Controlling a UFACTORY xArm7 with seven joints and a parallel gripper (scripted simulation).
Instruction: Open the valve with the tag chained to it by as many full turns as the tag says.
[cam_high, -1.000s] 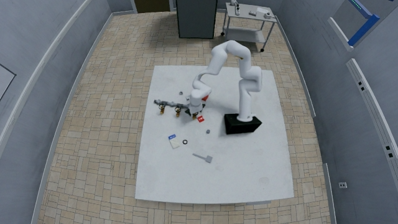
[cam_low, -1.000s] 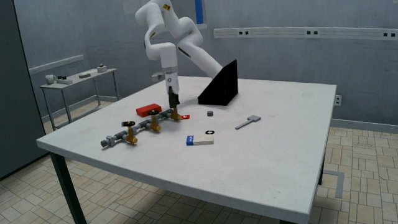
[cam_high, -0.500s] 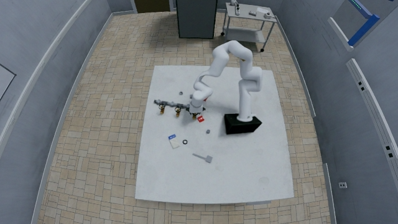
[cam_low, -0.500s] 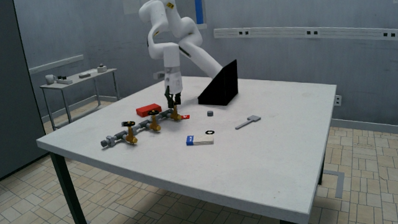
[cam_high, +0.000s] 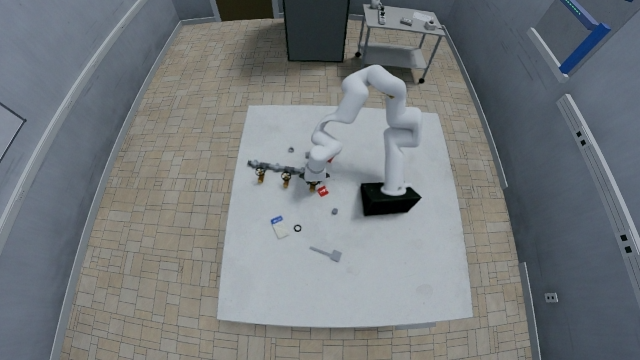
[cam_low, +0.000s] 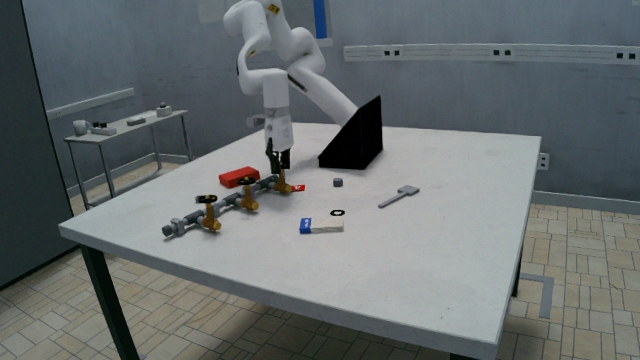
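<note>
A grey pipe [cam_high: 272, 166] [cam_low: 226, 202] lies on the white table [cam_high: 400, 270] [cam_low: 425, 260] and carries three brass valves with black handwheels. The left valve [cam_high: 260, 173] [cam_low: 207, 210] and the middle valve [cam_high: 286, 178] [cam_low: 247, 192] stand free. A small red tag [cam_high: 322, 191] [cam_low: 298, 188] lies right beside the third valve [cam_high: 312, 187] [cam_low: 282, 187]. My gripper [cam_low: 279, 167] points straight down over this third valve and is shut on its handwheel, which the fingers hide. In the overhead view the wrist [cam_high: 316, 170] covers the fingers.
A red box [cam_low: 239, 176] lies behind the pipe. A blue-and-white box [cam_high: 279, 226] [cam_low: 321, 225], a black ring [cam_high: 297, 228] [cam_low: 332, 212], a grey cylinder [cam_high: 334, 211] [cam_low: 338, 182] and a grey flat tool [cam_high: 327, 253] [cam_low: 398, 195] lie nearby. The arm's black base [cam_high: 390, 199] [cam_low: 357, 135] stands behind.
</note>
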